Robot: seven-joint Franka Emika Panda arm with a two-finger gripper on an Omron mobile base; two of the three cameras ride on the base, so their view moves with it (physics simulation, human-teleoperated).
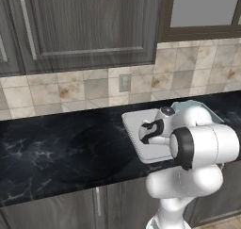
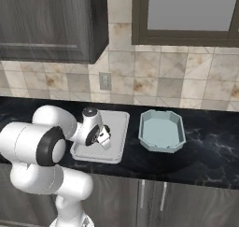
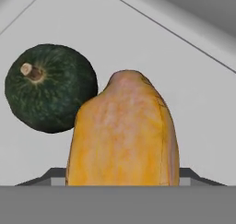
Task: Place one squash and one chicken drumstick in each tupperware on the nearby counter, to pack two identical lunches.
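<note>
The green squash [image 3: 50,87] lay in the white tub [image 2: 119,128] with a drumstick [image 3: 123,133] over it, apparently pinched in the gripper [image 2: 103,138], though finger state could not be confirmed; the blue tub [image 2: 162,130] stood empty.

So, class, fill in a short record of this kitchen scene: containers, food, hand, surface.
White tupperware: rectangular, on the counter, holds a dark green squash
Blue tupperware: octagonal, empty, right of the white one
Chicken drumstick: orange-brown, close before the hand camera, above the white floor, beside the squash
Hand: over the white tupperware; fingers hidden, grip cannot be confirmed
</note>
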